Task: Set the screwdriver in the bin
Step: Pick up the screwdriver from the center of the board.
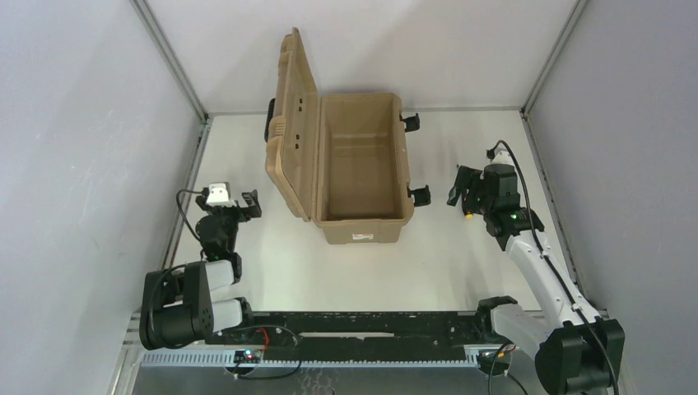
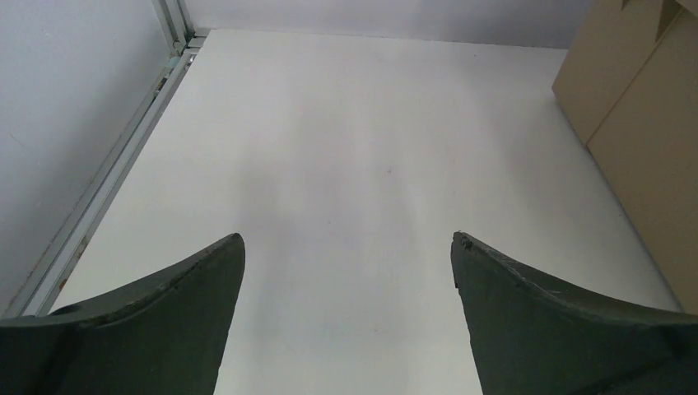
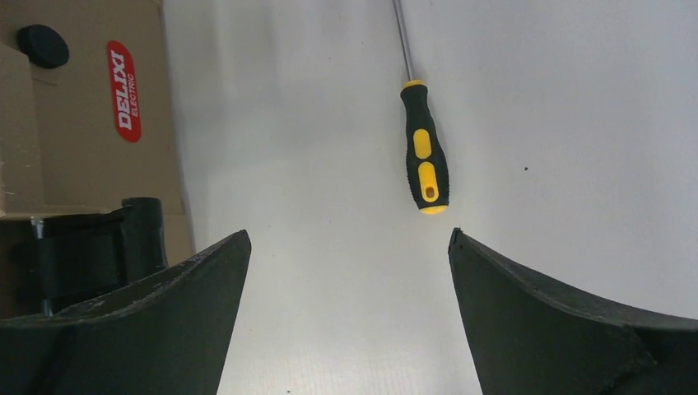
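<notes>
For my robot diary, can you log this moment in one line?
screwdriver: on table | bin: lid open | right claw: open, near screwdriver | left claw: open, empty

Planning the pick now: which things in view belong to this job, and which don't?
Job:
screwdriver, lying on the table
tan bin, standing open
right tool, open, near the screwdriver

Not involved:
left tool, open, on the bin's lid side
no other loose item seen

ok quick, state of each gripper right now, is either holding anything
Left gripper: open, holding nothing.
Right gripper: open, holding nothing; the screwdriver lies untouched ahead of it.
</notes>
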Controlling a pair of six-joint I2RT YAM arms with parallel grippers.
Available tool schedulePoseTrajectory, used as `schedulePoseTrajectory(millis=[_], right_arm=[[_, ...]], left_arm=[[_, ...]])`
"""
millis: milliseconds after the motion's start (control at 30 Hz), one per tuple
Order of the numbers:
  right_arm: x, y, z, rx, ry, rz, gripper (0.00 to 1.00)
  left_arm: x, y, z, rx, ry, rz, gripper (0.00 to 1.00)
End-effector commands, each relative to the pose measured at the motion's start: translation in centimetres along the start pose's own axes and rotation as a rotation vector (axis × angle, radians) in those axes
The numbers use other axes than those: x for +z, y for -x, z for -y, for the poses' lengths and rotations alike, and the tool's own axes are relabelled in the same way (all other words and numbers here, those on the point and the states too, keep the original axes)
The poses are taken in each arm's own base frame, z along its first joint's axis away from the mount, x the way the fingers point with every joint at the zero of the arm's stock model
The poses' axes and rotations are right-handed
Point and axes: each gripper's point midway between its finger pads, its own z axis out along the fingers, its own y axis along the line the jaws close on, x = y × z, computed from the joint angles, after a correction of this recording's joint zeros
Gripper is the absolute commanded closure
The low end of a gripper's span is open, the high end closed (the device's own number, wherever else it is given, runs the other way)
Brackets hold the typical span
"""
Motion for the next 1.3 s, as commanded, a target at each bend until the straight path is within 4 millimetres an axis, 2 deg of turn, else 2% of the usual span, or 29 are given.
schedulePoseTrajectory(millis=[0,333,667,1267], right_arm=[[0.2,-0.2,0.4,-0.006,-0.025,-0.007,0.0],[-0.2,-1.8,-0.1,-0.056,0.026,-0.08,0.0],[-0.1,-2.2,0.8,-0.062,0.026,-0.203,0.0],[4.5,-2.1,3.8,-0.113,-0.14,-0.379,0.04]], left_arm=[[-0.1,1.7,0.2,0.004,-0.006,0.08,0.0],[-0.1,1.7,0.2,0.005,-0.005,0.08,0.0],[-0.1,1.6,0.3,0.004,-0.007,0.078,0.0],[-0.1,1.7,0.2,0.004,-0.006,0.08,0.0]])
